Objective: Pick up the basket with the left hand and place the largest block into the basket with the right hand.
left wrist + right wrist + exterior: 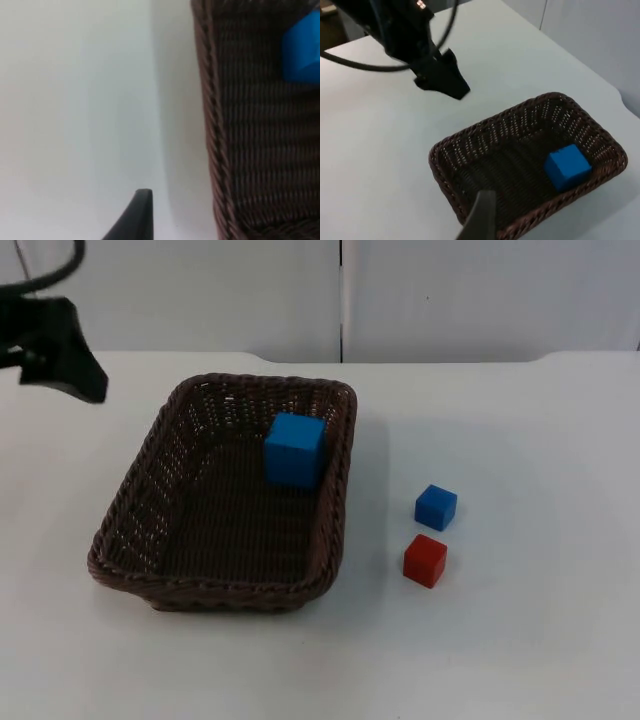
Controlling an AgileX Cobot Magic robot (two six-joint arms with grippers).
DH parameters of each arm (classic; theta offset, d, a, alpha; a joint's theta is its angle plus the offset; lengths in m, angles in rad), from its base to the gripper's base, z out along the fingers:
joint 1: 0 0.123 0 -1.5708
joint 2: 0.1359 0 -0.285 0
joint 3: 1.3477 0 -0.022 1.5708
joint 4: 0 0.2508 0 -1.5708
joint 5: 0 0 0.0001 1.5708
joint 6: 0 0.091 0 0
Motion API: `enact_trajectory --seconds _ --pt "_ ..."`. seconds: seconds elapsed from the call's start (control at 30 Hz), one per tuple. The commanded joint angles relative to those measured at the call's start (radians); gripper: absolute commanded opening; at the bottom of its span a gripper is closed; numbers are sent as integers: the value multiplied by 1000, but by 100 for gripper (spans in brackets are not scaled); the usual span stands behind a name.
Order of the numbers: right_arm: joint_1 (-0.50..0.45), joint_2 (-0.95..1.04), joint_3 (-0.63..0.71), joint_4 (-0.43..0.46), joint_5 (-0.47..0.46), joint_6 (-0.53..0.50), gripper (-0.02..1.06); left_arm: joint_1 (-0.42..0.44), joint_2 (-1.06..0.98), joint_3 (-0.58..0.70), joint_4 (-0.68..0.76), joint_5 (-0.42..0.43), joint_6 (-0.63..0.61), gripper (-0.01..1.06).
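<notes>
A brown wicker basket (215, 592) rests on the white table, left of centre. Inside it, against the far right wall, lies the large blue block (294, 449). My left gripper (85, 380) hangs at the far left, back from the basket's far left corner and apart from it, holding nothing. In the left wrist view the basket's wall (250, 150) and the block (302, 50) lie off to the side. The right wrist view looks down from high up on the basket (437, 160), the block (567, 167) and the left gripper (447, 85); my right gripper (481, 215) is well above them.
A small blue block (436, 507) and a small red block (425, 560) sit close together on the table to the right of the basket. The grey partition wall (340, 295) closes off the back.
</notes>
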Motion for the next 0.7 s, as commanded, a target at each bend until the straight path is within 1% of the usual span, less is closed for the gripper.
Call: enact_trajectory --seconds 0.0,0.17,0.2,0.3,0.33,0.47,0.5,0.6,0.67 --pt "-3 -34 29 1 -19 10 76 -7 -63 24 -3 -6 2 105" --pt "-3 -168 169 1 -50 23 76 -7 -282 91 -8 1 5 105" --pt "-3 -168 169 1 -50 23 76 -7 -282 91 -8 1 5 105" --pt "-3 -239 232 1 -58 46 76 -7 -392 97 -6 32 5 105" --pt "-3 -239 232 1 -58 46 76 -7 -392 97 -6 32 5 105" --pt "-3 -327 302 1 -58 71 76 -7 -533 97 6 72 5 105" --pt "-3 -327 302 1 -58 71 76 -7 -533 97 6 72 5 105" --pt "-3 -401 357 1 -54 72 76 -7 -652 97 30 113 5 105" --pt "-3 -420 375 1 -52 76 76 -7 -678 97 34 127 5 105"
